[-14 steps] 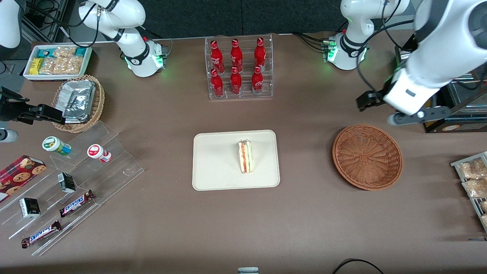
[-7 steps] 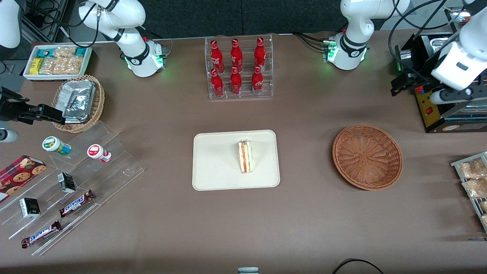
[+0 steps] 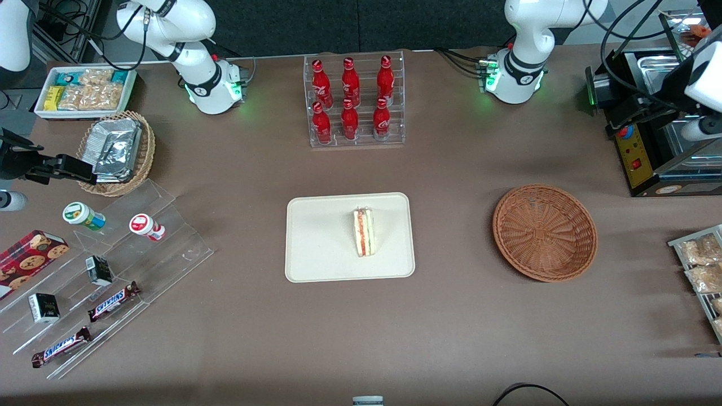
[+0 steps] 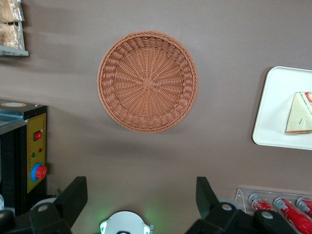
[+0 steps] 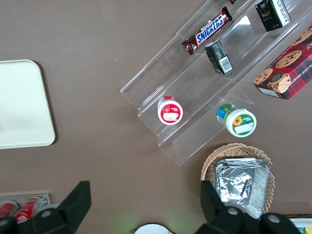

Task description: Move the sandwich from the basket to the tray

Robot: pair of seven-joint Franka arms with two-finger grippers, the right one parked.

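Retreat of the gripper (image 4: 141,204) is nearly complete: across the last second the left arm has been swung from just above the basket up to about two o'clock of it in the front view, over the black control box (image 3: 637,149) at the working arm's end of the table. Its fingers (image 4: 73,195) are spread wide and nothing is held between them. Nearest below is the reddish-brown wicker basket (image 3: 545,232), seen to be empty (bare weave only). Toward nine o'clock of it, well apart, the cream tray (image 3: 316,237) is found, with the sandwich wedge (image 3: 364,232) resting on it. Placement is therefore judged finished; only parking of the arm appears to remain.
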